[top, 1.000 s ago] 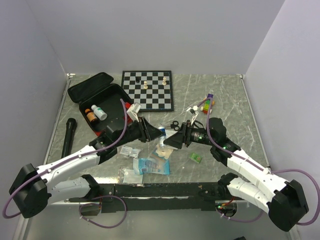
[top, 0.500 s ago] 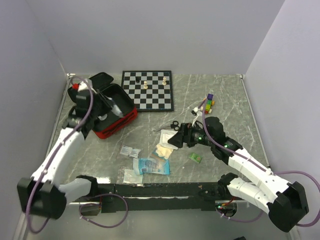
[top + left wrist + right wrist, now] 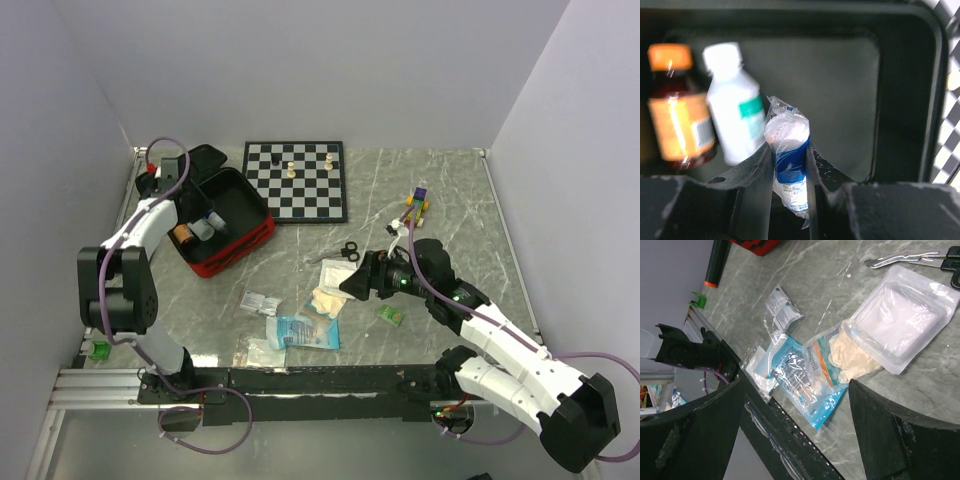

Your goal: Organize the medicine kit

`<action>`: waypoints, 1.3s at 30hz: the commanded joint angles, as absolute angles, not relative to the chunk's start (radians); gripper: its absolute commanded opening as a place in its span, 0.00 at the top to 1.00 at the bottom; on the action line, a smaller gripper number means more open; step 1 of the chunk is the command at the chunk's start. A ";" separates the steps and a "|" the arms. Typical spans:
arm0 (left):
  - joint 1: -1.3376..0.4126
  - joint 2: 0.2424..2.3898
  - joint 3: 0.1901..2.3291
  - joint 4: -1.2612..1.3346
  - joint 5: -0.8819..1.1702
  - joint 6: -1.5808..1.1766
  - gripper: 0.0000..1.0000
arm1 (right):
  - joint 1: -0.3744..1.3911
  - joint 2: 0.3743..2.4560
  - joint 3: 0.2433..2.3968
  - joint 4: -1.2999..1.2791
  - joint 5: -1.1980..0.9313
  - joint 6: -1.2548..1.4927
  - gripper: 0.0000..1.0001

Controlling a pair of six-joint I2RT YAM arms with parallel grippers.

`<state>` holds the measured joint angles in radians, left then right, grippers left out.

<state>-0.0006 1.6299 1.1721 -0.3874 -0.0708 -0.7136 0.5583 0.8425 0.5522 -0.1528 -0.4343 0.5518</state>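
Left wrist view first: the left gripper [image 3: 789,162] has its jaws pinched partway in on a plastic-wrapped white-and-blue bandage roll [image 3: 788,145]. It is poised over the black lining, ready to drop in beside the orange-capped brown bottle [image 3: 677,115] and white plastic bottle [image 3: 735,112]. From overhead, the soft red square medicine kit [image 3: 238,248] lies open at ten o'clock on the grey marble-patterned table [image 3: 460,200]. The right gripper [image 3: 795,385] hangs wide open and empty (nothing between its fingers). It points at the clear pouch of cream gloves [image 3: 852,355] among loose packets at six o'clock, lined up, I'd say, for the next pick.
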 commanded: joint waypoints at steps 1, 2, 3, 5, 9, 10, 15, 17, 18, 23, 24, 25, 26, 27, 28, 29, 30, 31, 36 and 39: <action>-0.003 1.692 1.287 -0.364 -0.095 -0.716 0.77 | 0.554 0.810 0.535 -0.152 -0.423 0.537 0.10; -0.003 1.713 1.299 -0.365 -0.100 -0.716 0.77 | 0.552 0.810 0.535 -0.156 -0.423 0.535 0.10; -0.003 1.735 1.314 -0.373 -0.109 -0.713 0.77 | 0.554 0.811 0.534 -0.155 -0.422 0.534 0.10; -0.003 1.770 1.334 -0.382 -0.118 -0.706 0.77 | 0.554 0.810 0.532 -0.160 -0.420 0.531 0.10; -0.003 1.805 1.345 -0.388 -0.146 -0.698 0.73 | 0.554 0.811 0.537 -0.170 -0.413 0.523 0.10; -0.003 1.809 1.348 -0.394 -0.152 -0.696 0.71 | 0.554 0.813 0.540 -0.172 -0.413 0.520 0.10; -0.003 1.812 1.345 -0.397 -0.170 -0.696 0.59 | 0.554 0.824 0.548 -0.166 -0.417 0.520 0.10; -0.003 1.807 1.350 -0.406 -0.176 -0.703 0.51 | 0.554 0.833 0.549 -0.161 -0.422 0.522 0.10; -0.003 1.802 1.350 -0.411 -0.178 -0.703 0.46 | 0.554 0.836 0.551 -0.160 -0.423 0.523 0.10; -0.003 1.761 1.330 -0.425 -0.179 -0.718 0.29 | 0.554 0.842 0.555 -0.163 -0.419 0.522 0.10; -0.003 1.749 1.321 -0.426 -0.173 -0.722 0.27 | 0.554 0.844 0.560 -0.167 -0.416 0.519 0.10; -0.003 1.727 1.313 -0.425 -0.161 -0.726 0.27 | 0.554 0.842 0.563 -0.172 -0.413 0.517 0.10; -0.003 1.701 1.301 -0.425 -0.149 -0.732 0.26 | 0.554 0.839 0.566 -0.178 -0.407 0.514 0.10; -0.003 1.662 1.287 -0.419 -0.132 -0.738 0.25 | 0.554 0.839 0.572 -0.186 -0.394 0.509 0.10; -0.012 1.623 1.270 -0.414 -0.121 -0.744 0.24 | 0.554 0.838 0.578 -0.193 -0.381 0.505 0.10; -0.026 1.580 1.253 -0.408 -0.115 -0.744 0.23 | 0.554 0.839 0.584 -0.207 -0.370 0.497 0.10; -0.046 1.542 1.243 -0.408 -0.118 -0.745 0.22 | 0.554 0.844 0.594 -0.222 -0.351 0.492 0.10; -0.073 1.502 1.232 -0.413 -0.123 -0.742 0.21 | 0.554 0.848 0.603 -0.235 -0.335 0.486 0.10; -0.207 1.301 1.125 -0.379 -0.112 -0.749 0.14 | 0.552 0.897 0.640 -0.291 -0.238 0.472 0.10; -0.308 1.156 0.991 -0.315 -0.086 -0.778 0.04 | 0.554 0.969 0.669 -0.331 -0.189 0.466 0.12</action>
<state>-0.2108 1.3067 1.1267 -0.3759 -0.1242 -0.7334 0.5575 0.9028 0.5957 -0.2752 -0.2874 0.4911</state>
